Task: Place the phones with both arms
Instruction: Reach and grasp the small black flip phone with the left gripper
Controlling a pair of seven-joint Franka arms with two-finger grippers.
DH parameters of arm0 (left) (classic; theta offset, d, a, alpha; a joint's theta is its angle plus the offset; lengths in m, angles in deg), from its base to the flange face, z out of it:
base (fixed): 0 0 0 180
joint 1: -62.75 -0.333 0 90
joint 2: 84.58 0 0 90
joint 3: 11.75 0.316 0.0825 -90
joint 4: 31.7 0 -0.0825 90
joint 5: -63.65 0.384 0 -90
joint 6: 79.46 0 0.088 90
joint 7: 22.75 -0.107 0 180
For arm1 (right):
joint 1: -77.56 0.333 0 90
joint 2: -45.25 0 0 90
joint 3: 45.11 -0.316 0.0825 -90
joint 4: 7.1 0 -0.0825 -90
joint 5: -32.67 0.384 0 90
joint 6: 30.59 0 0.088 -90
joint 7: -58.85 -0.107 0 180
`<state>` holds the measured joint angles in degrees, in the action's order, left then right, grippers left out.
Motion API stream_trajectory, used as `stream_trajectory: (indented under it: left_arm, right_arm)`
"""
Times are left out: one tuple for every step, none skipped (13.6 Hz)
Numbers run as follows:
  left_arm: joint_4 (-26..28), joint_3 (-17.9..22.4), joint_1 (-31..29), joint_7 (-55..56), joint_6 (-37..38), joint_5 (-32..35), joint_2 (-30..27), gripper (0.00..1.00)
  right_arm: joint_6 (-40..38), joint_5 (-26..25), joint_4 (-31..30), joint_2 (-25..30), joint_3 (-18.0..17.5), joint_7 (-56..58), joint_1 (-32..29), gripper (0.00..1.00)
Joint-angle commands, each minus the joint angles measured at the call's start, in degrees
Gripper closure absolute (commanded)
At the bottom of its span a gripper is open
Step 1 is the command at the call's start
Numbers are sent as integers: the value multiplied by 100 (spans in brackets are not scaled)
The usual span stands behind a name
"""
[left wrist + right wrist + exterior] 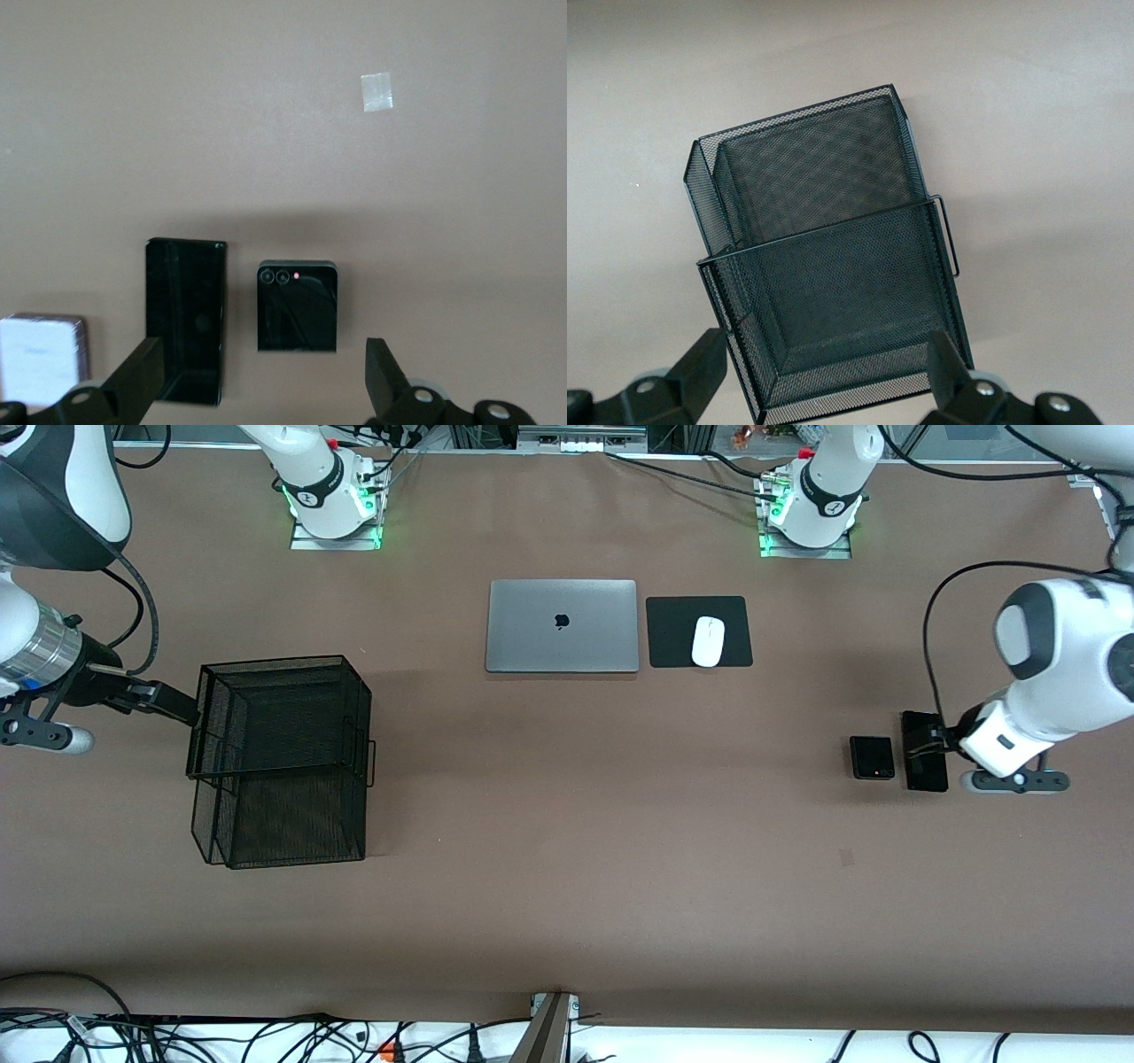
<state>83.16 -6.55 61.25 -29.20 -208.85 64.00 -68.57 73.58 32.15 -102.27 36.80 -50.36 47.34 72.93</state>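
Step in hand: you are lining the left gripper (pixel 266 390) up over the phones at the left arm's end of the table — nothing is lifted yet, as far as I can judge.
Left gripper: its fingers are standing spread wide and empty, hanging over the long slim black phone (pixel 185 320) and the small folded black phone (pixel 297 305).
Phones: the two black ones are lying flat just beside each other with a narrow strip of table between them; the pale phone (pixel 42 359) is lying beside the slim one, showing only in the left wrist view.
Doing it well: you are best centring on one phone alone — neither is sitting between the fingers yet. Come straight down so the neighbour is not being nudged; thin flat slabs are likely to slip.
Right gripper: the right gripper (pixel 828 376) is hovering released over the edge of the mesh basket (pixel 276 762), holding nothing — it is waiting.
Basket: black wire mesh, two compartments, both looking empty.
Also on the table: a closed laptop (pixel 562 626), and a white mouse (pixel 707 641) on a black mouse pad (pixel 735 611), well apart from the phones.
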Motion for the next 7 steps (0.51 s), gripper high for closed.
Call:
stream_trajectory:
  left_arm:
    - [685,-19,-26,-58,-1006,62,51,0]
    - [861,-19,-26,-49,-1375,62,156,0]
    - [1002,-19,-17,3,-1753,62,288,0]
    - [1082,-28,-17,73,-1991,62,393,0]
    - [1126,-37,-17,82,-2168,62,516,0]
    - [1196,-45,-8,91,-2413,62,604,0]
    - [1284,-46,-8,109,-2590,62,675,0]
  right_arm:
    - [-99,35,42,28,-37,9,-55,0]
    - [-99,35,42,28,-37,18,-64,0]
    - [-90,35,42,28,-37,9,-64,0]
    - [-90,35,42,28,-37,9,-55,0]
    - [-90,35,42,28,-37,9,-55,0]
    - [-90,35,42,28,-37,9,-55,0]
    - [-90,35,42,28,-37,1,-55,0]
